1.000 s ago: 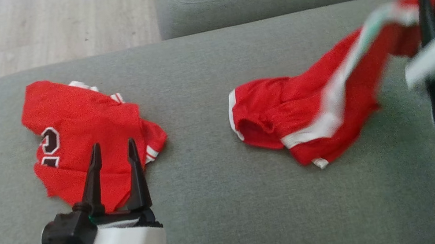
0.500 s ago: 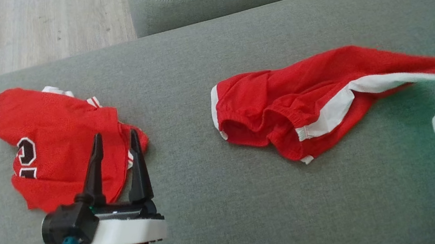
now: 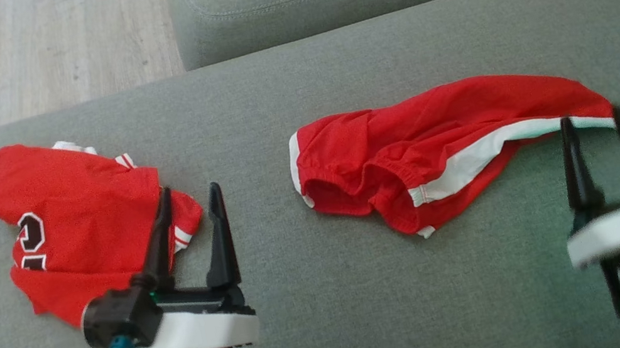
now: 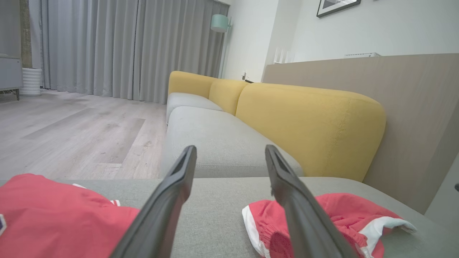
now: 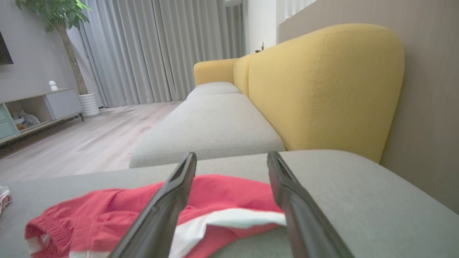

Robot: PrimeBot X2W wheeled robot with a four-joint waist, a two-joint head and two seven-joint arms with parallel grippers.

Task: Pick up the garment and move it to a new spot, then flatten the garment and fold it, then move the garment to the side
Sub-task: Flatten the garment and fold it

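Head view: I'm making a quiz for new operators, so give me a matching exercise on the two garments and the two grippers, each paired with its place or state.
1. red shorts
2. red jersey
3. left gripper
4. right gripper

a. crumpled at the far left of the sofa seat, black-and-white number showing
b. open, at the shorts' right end
c. lying stretched out, centre to right
d. open, by the jersey's right edge

Pairs: 1-c, 2-a, 3-d, 4-b.

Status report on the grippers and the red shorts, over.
Left gripper open, empty. Right gripper open, empty, beside red shorts, rumpled on grey cushion. Red jersey apart, nothing blocking.
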